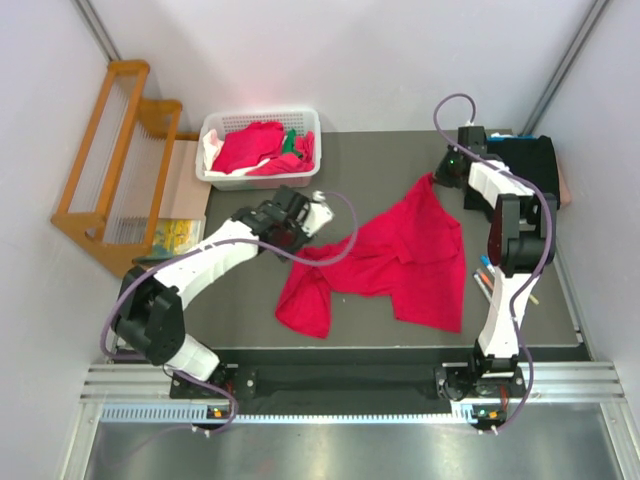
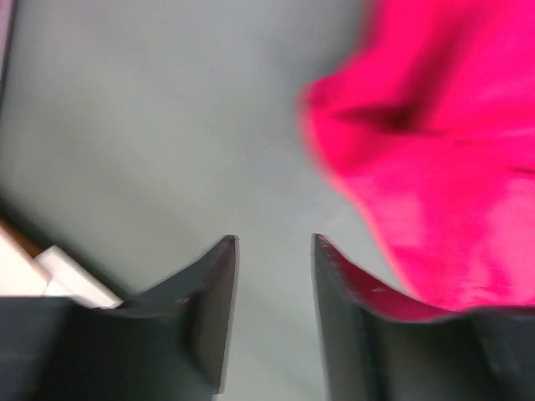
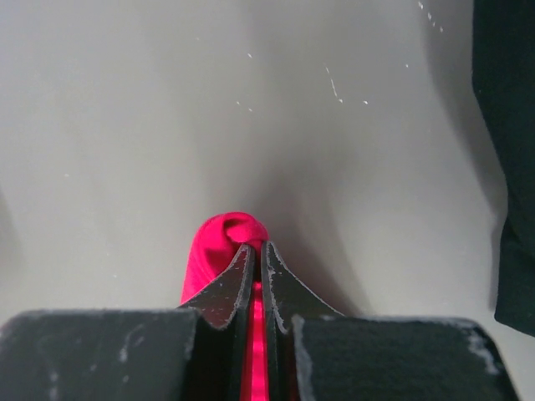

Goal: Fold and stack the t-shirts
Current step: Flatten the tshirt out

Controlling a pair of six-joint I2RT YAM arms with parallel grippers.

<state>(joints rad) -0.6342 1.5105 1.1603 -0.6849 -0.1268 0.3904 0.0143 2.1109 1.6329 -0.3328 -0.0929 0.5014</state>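
While the right gripper (image 3: 255, 251) is pinched tight on one corner of the red t-shirt (image 3: 224, 236), with a nub of cloth bulging just past its fingertips, the left gripper (image 2: 274, 242) stands partly spread with only bare table (image 2: 167, 125) between its jaws and holds nothing.

In the top view the right gripper (image 1: 440, 176) has that corner lifted at the far right of the table. From there the red t-shirt (image 1: 400, 255) trails away toward 7 o'clock, its long axis running on a diagonal from the held corner down to a bunched end near the front edge. The middle of the cloth lies fairly flat; the 7 o'clock end is rumpled and doubled over.

The left gripper (image 1: 296, 238) sits just beside the shirt's left border. Seen from it in the top view, the cloth lies between 3 and 5 o'clock; in its own wrist view a red fold fills the upper right, at about 2 o'clock from the fingertips, and runs down against the outside of the right finger.

My reading is that the next grasp falls to the left arm, which is far nearer the free, bunched end than the right arm is; it needs to shift toward 5 o'clock and close on an edge there, so the shirt can be drawn taut along that diagonal.

The other t-shirts (image 1: 255, 145) wait in the basket (image 1: 215, 125) at 11 o'clock from the left gripper, well apart from it.
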